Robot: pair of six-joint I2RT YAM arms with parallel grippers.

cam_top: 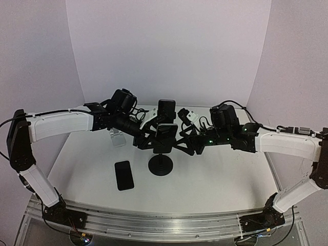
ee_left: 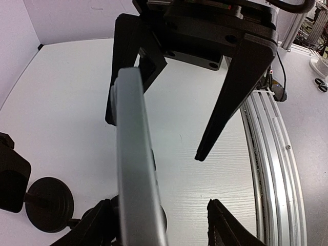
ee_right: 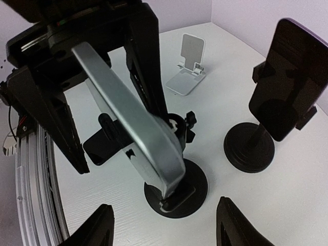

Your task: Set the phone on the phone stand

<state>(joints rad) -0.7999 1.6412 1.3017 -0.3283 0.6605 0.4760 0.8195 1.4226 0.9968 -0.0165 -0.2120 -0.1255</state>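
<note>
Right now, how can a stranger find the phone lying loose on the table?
On the white table, find the black stand with a round foot in the middle. The black phone lies just left of it. It alone lies flat; the other phones stand upright.

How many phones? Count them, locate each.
3: black phone flat on the table, silver-backed phone on the front stand, dark phone on the rear stand. More may be hidden.

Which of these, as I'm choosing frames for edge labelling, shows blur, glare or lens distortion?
Top external: even soft light, the front rail bowed by the wide lens, black parts merging at centre. Left wrist: the phone, close to the lens, is soft; the table grain is sharp. Right wrist: sheen along the phone's silver edge, faint shadow round the stand base.
</note>
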